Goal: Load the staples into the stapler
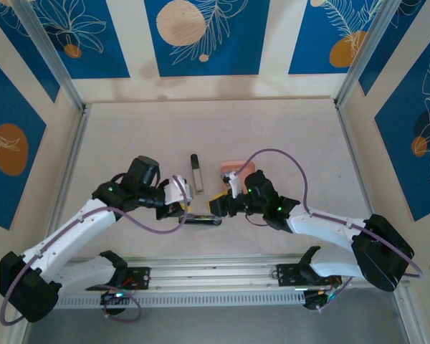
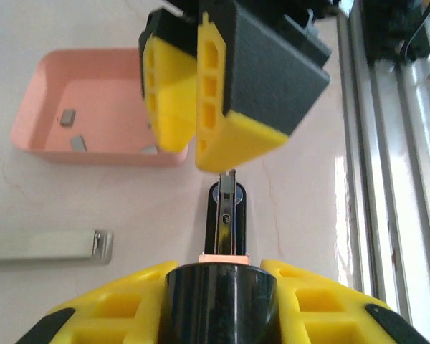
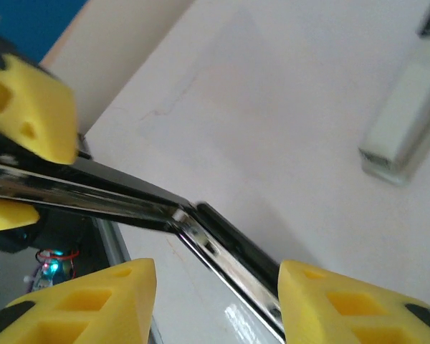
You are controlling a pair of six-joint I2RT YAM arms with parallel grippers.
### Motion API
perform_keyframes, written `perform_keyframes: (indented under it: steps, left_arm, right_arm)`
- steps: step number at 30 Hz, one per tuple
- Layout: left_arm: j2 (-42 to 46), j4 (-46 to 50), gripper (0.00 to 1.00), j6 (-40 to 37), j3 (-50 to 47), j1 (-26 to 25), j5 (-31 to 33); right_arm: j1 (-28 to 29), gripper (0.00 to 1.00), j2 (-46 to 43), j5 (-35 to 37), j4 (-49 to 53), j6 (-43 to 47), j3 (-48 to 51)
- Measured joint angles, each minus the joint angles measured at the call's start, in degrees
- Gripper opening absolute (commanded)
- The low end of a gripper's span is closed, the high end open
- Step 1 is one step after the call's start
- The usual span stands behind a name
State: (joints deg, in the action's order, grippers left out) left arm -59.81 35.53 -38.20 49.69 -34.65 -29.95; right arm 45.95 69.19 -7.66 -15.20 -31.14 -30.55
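Stapler (image 1: 203,220) spans the gap between the claws, long axis running claw to claw, one end pinched in the narrow left claw (image 1: 180,209), the other just beside the half-open right claw (image 2: 195,147), with the staples (image 2: 77,143) in the tray (image 2: 36,79) just beyond that claw.

No lettering, brand, number or sign can be read anywhere here. From where I stand, the slim black-and-silver stapler (image 1: 201,220) shows bare metal and plastic. The shallow pink plastic tray (image 2: 36,118) has plain walls. The blue wall panels (image 1: 236,43) carry only white leaf outlines and orange discs. Any marking smaller than that is too blurred to make out.
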Motion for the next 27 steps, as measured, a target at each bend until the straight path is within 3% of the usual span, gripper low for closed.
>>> perform_keyframes:
  steps: [11, 21, 27]
  left_arm:
    - [-6.1, 8.0, 0.14, -5.3, 4.5, -4.2, 6.8]
    - [-10.0, 11.6, 0.14, -6.8, 6.4, -6.7, 11.0]
    - [-12.4, 12.1, 0.14, -7.0, 6.9, -8.2, 12.1]
  right_arm:
    - [0.3, 0.40, -0.1, 0.8, 7.4, -23.6, 1.5]
    - [3.2, 0.37, 0.4, 1.0, 10.8, -31.4, 3.3]
    - [3.7, 0.33, 5.6, -0.2, 10.0, -32.9, 3.3]
